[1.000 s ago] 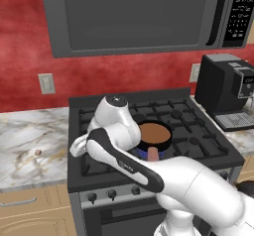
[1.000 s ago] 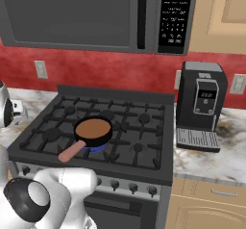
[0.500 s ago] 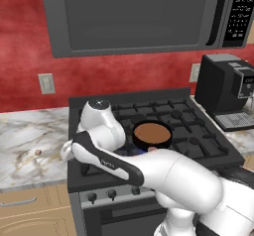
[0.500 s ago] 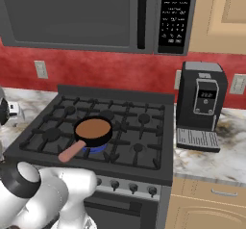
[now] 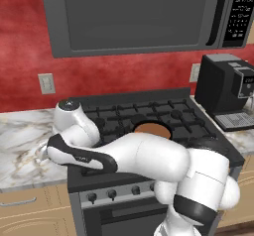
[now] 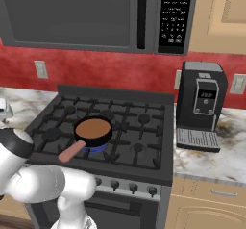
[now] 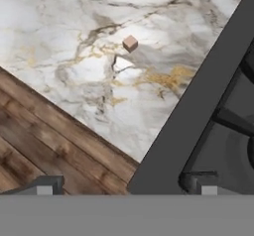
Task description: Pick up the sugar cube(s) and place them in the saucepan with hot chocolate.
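Reaching low over the left end of the cooker, my white arm bends down toward the white, grey-veined marble counter [image 5: 20,146] in the left base view; my hand is hidden behind the elbow there. Behind my arm, on the black gas stove [image 5: 163,112], a sliver of the small round black saucepan of brown hot chocolate [image 5: 151,129] shows above my forearm. A black coffee machine [image 5: 225,88] stands far off to the right, and a dark microwave [image 5: 134,14] hangs above.

From the right base view, the saucepan [image 6: 93,131] sits on a front-middle burner with its pinkish-tan stick handle [image 6: 71,151] pointing toward the stove's front edge, well apart from my hand.

Through the hand view, my gripper [image 7: 124,189] stands released, its two dark fingertips [image 7: 44,186] spread wide with nothing between them. Ahead of them, well apart, one tiny pale tan sugar cube [image 7: 130,43] lies on the marble, just beside a white patch. A strip of brown wooden floor [image 7: 44,141] lies under one fingertip; the stove's dark edge runs by the other.
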Available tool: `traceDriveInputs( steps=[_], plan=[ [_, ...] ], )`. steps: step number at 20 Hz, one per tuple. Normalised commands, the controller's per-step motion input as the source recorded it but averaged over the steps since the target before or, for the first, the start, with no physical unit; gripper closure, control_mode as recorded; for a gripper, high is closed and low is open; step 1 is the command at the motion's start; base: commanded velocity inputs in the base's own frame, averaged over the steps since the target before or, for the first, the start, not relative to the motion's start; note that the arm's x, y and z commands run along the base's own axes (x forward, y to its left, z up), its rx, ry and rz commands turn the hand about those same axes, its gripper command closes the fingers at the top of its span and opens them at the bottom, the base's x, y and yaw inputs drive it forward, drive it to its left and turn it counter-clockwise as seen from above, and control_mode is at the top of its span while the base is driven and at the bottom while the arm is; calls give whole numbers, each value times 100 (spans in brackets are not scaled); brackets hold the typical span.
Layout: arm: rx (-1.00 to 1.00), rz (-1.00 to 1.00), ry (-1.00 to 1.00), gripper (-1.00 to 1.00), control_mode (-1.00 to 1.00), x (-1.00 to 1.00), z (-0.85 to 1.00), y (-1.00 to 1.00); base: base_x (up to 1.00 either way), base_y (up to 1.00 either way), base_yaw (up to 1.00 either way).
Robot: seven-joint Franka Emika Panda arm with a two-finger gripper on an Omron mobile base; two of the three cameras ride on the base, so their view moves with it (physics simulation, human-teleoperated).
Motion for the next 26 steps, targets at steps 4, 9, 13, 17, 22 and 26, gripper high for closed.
traceDriveInputs(
  steps=[4, 9, 13, 17, 22, 26],
  plan=[
    [-1, 0, 0, -100, -100, 48, -6, 65, 0, 0, 0],
    [0, -4, 0, -100, -100, 40, -23, 10, 0, 0, 0],
    [0, -10, 0, -100, -100, 28, -32, -18, 0, 0, 0],
    [1, -14, 0, -100, -100, 13, -24, -18, 0, 0, 0],
    [11, -16, -11, -100, -100, 0, -29, -3, 0, 0, 0],
    [19, -17, -29, -100, -100, 0, -25, 0, 0, 0, 0]
  ],
)
